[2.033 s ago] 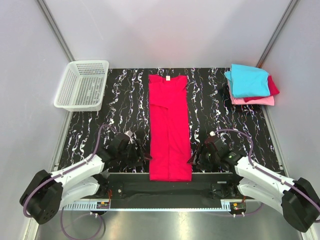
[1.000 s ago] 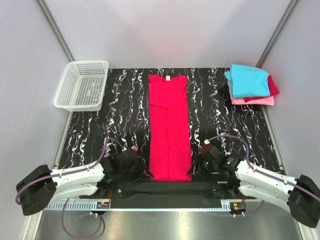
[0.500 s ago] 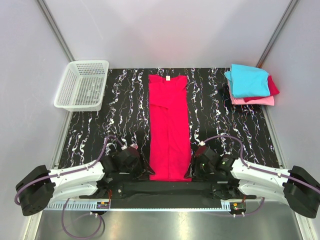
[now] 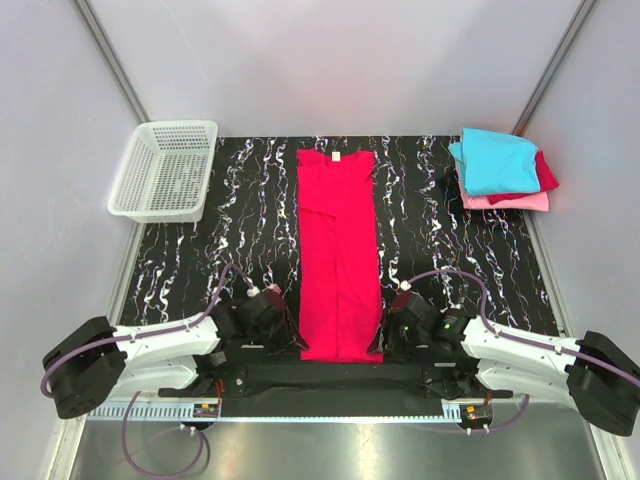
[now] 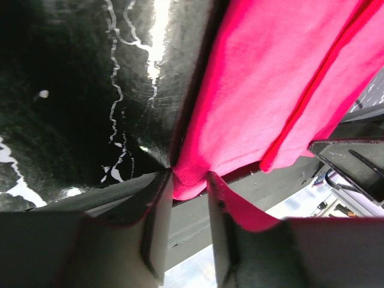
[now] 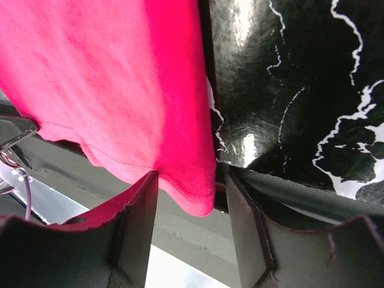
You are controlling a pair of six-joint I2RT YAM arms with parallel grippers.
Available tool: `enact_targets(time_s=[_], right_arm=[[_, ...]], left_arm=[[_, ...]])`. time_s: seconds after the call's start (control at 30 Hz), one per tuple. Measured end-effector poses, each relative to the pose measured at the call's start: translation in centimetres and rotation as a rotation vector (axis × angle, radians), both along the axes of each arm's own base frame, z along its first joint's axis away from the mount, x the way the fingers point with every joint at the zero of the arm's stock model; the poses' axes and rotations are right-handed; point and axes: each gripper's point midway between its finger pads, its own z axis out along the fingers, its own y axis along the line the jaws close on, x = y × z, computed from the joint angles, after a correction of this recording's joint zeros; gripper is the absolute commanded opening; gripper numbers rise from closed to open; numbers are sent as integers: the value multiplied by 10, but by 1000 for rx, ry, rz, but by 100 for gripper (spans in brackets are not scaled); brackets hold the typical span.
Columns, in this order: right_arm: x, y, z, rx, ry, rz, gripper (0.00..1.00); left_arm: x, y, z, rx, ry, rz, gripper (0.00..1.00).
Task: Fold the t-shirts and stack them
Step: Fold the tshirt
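Hem corners of crimson t-shirt (image 4: 338, 250) are the target; it lies as a long strip down the middle of the table (image 4: 200, 260), collar far, hem at the near edge. Left gripper (image 5: 187, 177): jaws narrow, pinching the near-left corner. Right gripper (image 6: 192, 174): jaws wider, straddling the near-right corner, not closed on it. Risk: lifting now would drag one side and skew the fold; a shallow bite may slip or catch one layer only. Table glossy black, white veining; pale walls; basket (image 4: 165, 170) far left, folded stack (image 4: 500, 170) far right

Basket (image 4: 180, 124) left; t-shirt (image 4: 338, 250) centre; stack (image 4: 497, 162) right
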Motion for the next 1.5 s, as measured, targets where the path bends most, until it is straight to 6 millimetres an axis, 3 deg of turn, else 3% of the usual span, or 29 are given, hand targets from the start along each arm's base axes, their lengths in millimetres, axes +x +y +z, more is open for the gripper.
enact_targets(time_s=[0.07,0.2,0.23,0.33,0.5,0.87,1.0,1.2,1.33,1.5], right_arm=[[1,1,0,2,-3,-1,53],[2,0,-1,-5,-8,-6,26],[3,0,-1,-6,-9,-10,14],[3,0,-1,-5,-9,-15,0],[4,1,-1,-3,-9,-17,0],[3,0,1,0,-11,-17,0],[6,3,14,18,-35,-13,0],[23,12,49,46,-131,-7,0],[38,15,65,32,-203,-3,0],[56,16,67,-56,-263,16,0]], left_arm=[[1,-1,1,-3,-4,-2,26],[1,-1,1,-4,-6,-4,18],[1,-1,1,-5,-6,-5,17],[1,-2,3,-12,-12,-4,13],[2,-3,6,-24,-17,-3,0],[4,-6,16,-61,-42,-2,0],[5,-8,22,-82,-61,-3,0],[12,-1,32,-53,-108,18,0],[29,1,51,0,-171,48,0],[53,-7,72,60,-243,59,0]])
